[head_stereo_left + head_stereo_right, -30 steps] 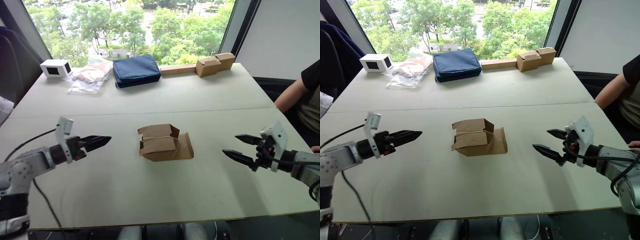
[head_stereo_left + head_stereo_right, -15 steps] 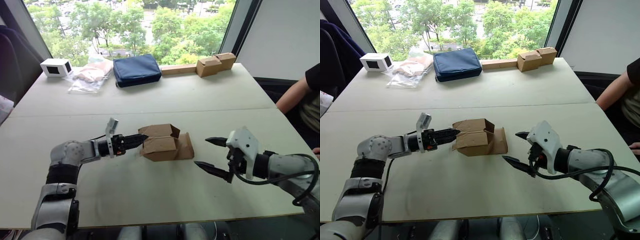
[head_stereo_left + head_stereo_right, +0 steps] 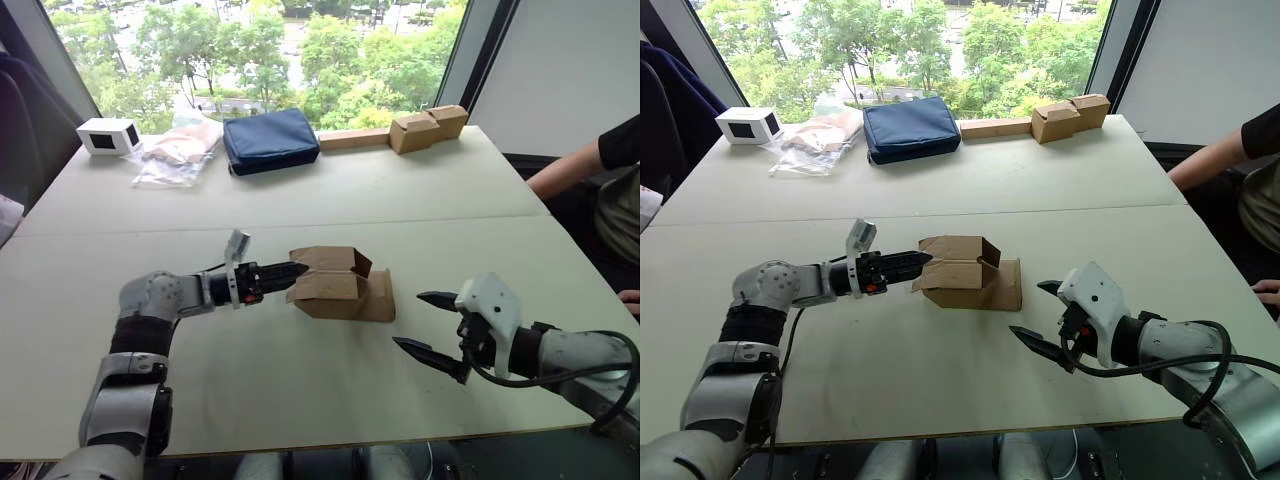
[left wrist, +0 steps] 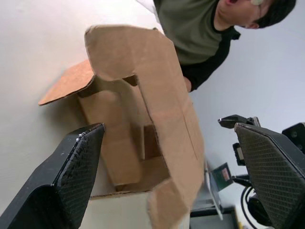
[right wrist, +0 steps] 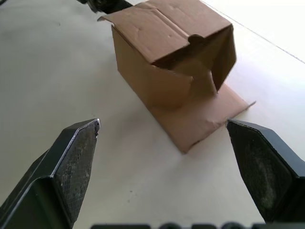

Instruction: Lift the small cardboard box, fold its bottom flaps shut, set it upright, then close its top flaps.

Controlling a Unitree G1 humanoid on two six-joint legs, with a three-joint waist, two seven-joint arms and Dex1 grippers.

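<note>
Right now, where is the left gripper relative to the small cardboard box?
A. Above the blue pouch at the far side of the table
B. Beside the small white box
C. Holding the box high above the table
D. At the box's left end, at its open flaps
D: the left gripper reaches the left, open end of the small cardboard box, which lies on the table.

No text, label, brand, number or sign can be read anywhere. The small cardboard box (image 3: 965, 270) is plain brown and unprinted on every face that shows, and the two joined tan boxes (image 3: 1071, 117) at the far edge of the table carry no marking either. The small white box (image 3: 743, 125) shows a dark face with nothing legible on it.
</note>
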